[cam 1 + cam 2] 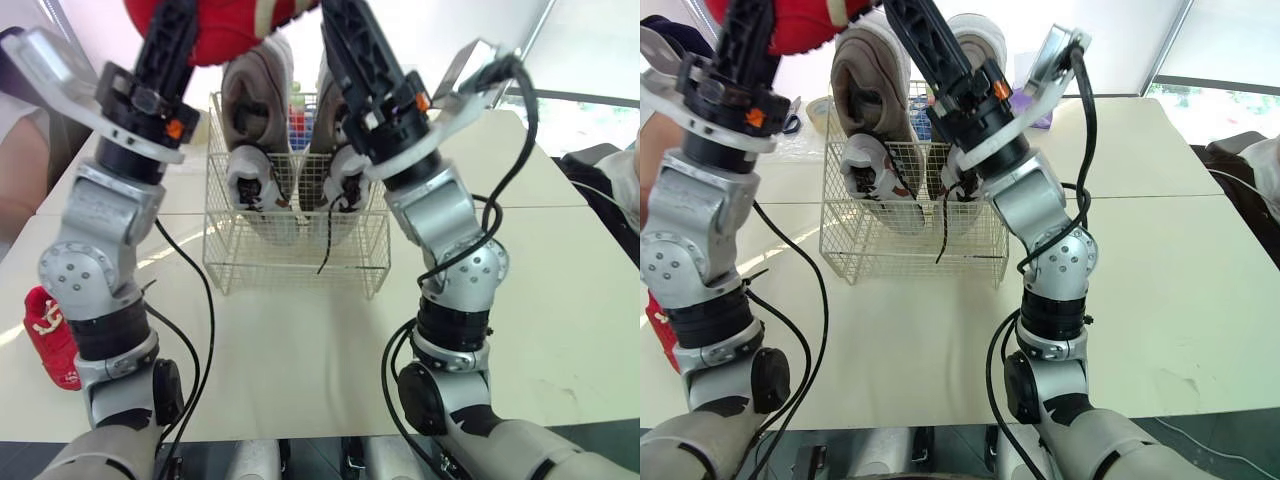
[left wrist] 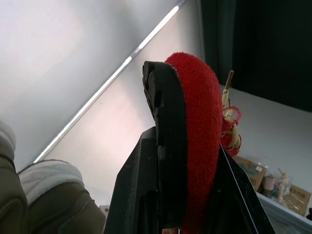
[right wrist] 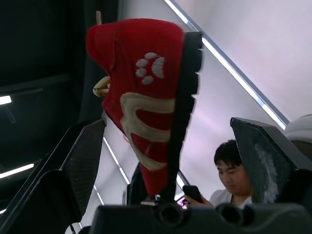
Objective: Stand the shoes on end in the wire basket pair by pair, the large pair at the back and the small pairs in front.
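My left gripper (image 2: 185, 146) is raised high and shut on a small red shoe (image 1: 225, 30), its fingers (image 2: 136, 185) pressing the black sole and the red upper. My right gripper (image 3: 168, 124) is lifted beside it, open, its fingers (image 3: 83, 161) spread wide on either side of the same red shoe (image 3: 146, 97) without touching it. Below, the white wire basket (image 1: 295, 265) holds the large grey-and-white pair (image 1: 258, 150), stood on end toward the back. A second red shoe (image 1: 50, 335) lies on the table at the far left.
The cream table (image 1: 560, 300) stretches to the right and in front of the basket. Small items, among them a tape roll (image 1: 820, 108), sit to the left of the basket. A person (image 3: 229, 170) looking at a phone is nearby, and another person sits at the right edge (image 1: 620, 190).
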`<state>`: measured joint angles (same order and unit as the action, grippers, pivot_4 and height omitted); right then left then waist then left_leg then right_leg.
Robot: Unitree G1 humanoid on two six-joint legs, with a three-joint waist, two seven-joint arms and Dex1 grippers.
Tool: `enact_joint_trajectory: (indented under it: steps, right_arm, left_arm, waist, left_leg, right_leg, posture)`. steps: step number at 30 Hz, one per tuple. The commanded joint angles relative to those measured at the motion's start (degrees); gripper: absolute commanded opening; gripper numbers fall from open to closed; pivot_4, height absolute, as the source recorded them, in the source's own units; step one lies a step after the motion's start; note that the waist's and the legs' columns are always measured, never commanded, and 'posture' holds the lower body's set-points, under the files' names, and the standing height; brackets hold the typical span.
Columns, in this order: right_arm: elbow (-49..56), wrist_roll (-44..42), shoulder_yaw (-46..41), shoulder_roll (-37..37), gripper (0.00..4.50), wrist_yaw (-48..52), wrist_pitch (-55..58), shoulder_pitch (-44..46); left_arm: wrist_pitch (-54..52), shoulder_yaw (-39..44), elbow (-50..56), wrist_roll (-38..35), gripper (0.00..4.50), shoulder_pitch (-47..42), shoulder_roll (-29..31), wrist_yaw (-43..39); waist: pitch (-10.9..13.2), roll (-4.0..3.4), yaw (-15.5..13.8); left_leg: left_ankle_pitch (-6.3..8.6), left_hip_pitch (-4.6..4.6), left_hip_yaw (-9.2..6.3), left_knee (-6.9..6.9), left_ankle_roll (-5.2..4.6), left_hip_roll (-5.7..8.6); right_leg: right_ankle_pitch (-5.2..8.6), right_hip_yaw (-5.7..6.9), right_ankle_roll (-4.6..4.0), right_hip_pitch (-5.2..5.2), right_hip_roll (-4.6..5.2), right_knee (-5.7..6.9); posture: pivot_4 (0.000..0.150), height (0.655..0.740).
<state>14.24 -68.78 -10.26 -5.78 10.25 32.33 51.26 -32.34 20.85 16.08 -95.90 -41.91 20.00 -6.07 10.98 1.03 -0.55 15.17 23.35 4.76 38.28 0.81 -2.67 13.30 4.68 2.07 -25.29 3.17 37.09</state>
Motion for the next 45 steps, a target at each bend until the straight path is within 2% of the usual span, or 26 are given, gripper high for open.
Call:
enact_joint_trajectory:
  steps: [1,9,10,11,16,17,18,22,24,28,31,34,38,45]
  right_arm:
    - [-0.59,0.93,0.24,0.01,4.43,1.78,-2.39,2.09]
    - [-3.28,3.48,0.79,0.46,4.43,4.25,-4.87,4.93]
    - [-3.34,3.8,1.02,0.52,3.91,4.53,-4.95,4.93]
    - [-3.37,4.02,1.17,0.58,3.65,4.75,-5.0,4.93]
    - [-3.57,3.8,1.03,1.16,1.3,5.34,-4.63,5.82]
    - [-3.8,3.93,0.95,1.33,0.98,5.48,-4.79,6.21]
    - [-4.19,4.14,0.79,1.74,0.98,5.86,-4.97,6.86]
    - [-5.68,4.14,-0.69,5.72,0.94,8.24,-4.44,9.66]
    - [-7.27,4.26,-2.08,12.57,0.94,12.63,-2.11,11.43]
    - [-9.25,5.47,-2.46,30.87,0.94,27.03,5.06,11.9]
    - [-12.47,7.55,-0.99,41.53,0.94,37.95,8.86,11.82]
    - [-13.38,9.26,1.39,49.07,0.94,47.24,12.62,10.63]
    - [-13.59,12.68,4.0,53.23,0.94,54.12,13.92,8.68]
    - [-13.11,22.53,8.98,51.19,0.94,59.01,6.92,5.94]
  left_arm:
    - [0.86,-0.58,2.96,0.62,0.29,0.52,-0.84,-0.66]
    - [0.5,-2.67,5.03,3.07,0.29,3.37,-1.98,-0.25]
    - [0.55,-2.86,5.24,3.41,0.29,3.58,-2.07,-0.19]
    - [0.58,-2.94,5.36,3.61,0.29,3.7,-2.13,-0.17]
    - [-0.09,-3.06,5.81,5.3,0.29,4.5,-1.08,-0.61]
    - [-0.55,-3.17,5.99,5.75,0.29,4.92,-0.5,-0.8]
    - [-1.21,-3.11,6.27,5.6,0.29,5.51,0.27,-1.25]
    - [-5.08,-3.09,8.4,4.75,2.18,8.5,6.29,-1.86]
    - [-9.43,-3.1,11.22,7.76,3.14,12.0,14.01,-3.64]
    - [-14.03,-1.66,18.11,11.56,3.14,18.13,26.63,-7.47]
    - [-14.63,0.62,22.29,8.85,3.14,21.79,30.78,-6.28]
    - [-14.18,2.67,25.98,5.19,3.14,27.99,32.05,-3.8]
    - [-13.84,3.52,29.37,4.98,3.14,37.22,32.25,-3.82]
    - [-14.75,6.38,29.02,6.7,3.14,45.18,35.36,-8.74]
  waist:
    - [0.0,0.0,0.04]
    - [0.0,0.0,0.32]
    - [0.0,0.0,0.3]
    - [0.0,0.0,0.29]
    - [0.0,0.0,0.29]
    - [0.0,0.0,0.29]
    - [0.0,0.0,0.36]
    - [0.01,-0.01,1.08]
    - [0.01,0.0,1.22]
    - [0.03,-0.02,0.78]
    - [0.03,-0.02,0.97]
    - [0.06,-0.08,1.39]
    - [0.07,-0.1,1.47]
    - [0.09,-0.14,1.11]
  left_leg:
    - [0.0,0.0,-0.01,0.0,0.0,-0.01]
    - [0.0,0.0,-0.04,-0.02,0.0,-0.04]
    - [0.0,0.0,-0.05,-0.02,0.0,-0.04]
    - [0.0,0.0,-0.04,-0.02,0.0,-0.04]
    - [0.0,0.01,-0.04,-0.02,0.0,-0.04]
    - [0.0,0.0,-0.04,-0.02,0.0,-0.04]
    - [0.0,0.0,-0.04,-0.02,0.0,-0.04]
    - [0.0,0.01,-0.05,-0.03,0.0,-0.05]
    - [0.0,0.04,-0.09,-0.04,0.0,-0.04]
    - [0.06,0.05,-0.1,-0.08,-0.09,0.0]
    - [0.1,0.06,-0.07,-0.09,-0.15,0.02]
    - [0.11,0.03,-0.02,-0.22,-0.16,-0.03]
    - [0.11,-0.01,-0.02,-0.28,-0.15,-0.15]
    - [0.1,0.02,-0.03,-0.2,-0.12,-0.15]
  right_leg:
    - [0.0,0.01,0.0,0.0,-0.01,0.0]
    - [0.0,0.01,-0.01,-0.01,-0.05,0.0]
    - [0.0,0.01,-0.01,-0.01,-0.06,0.0]
    - [0.0,0.01,-0.01,-0.01,-0.06,0.0]
    - [0.0,0.01,-0.01,-0.01,-0.06,-0.01]
    - [0.0,0.01,-0.01,-0.01,-0.06,-0.01]
    - [0.0,0.01,-0.01,-0.01,-0.06,-0.01]
    - [0.01,0.01,-0.01,-0.02,-0.06,0.0]
    - [0.01,0.0,-0.01,-0.02,-0.06,0.0]
    - [0.03,0.0,0.0,0.01,-0.04,-0.16]
    - [0.05,-0.03,0.0,0.01,0.0,-0.27]
    - [0.05,-0.1,0.0,-0.01,0.05,-0.39]
    - [0.07,-0.13,-0.05,-0.05,-0.06,-0.37]
    - [0.09,-0.14,-0.1,-0.05,-0.22,-0.41]
  posture:
    - [0.15,0.74]
    - [0.15,0.74]
    - [0.15,0.74]
    - [0.15,0.74]
    - [0.15,0.74]
    - [0.15,0.74]
    - [0.15,0.74]
    - [0.15,0.74]
    - [0.15,0.74]
    - [0.15,0.74]
    - [0.15,0.74]
    - [0.15,0.74]
    - [0.15,0.74]
    - [0.15,0.74]
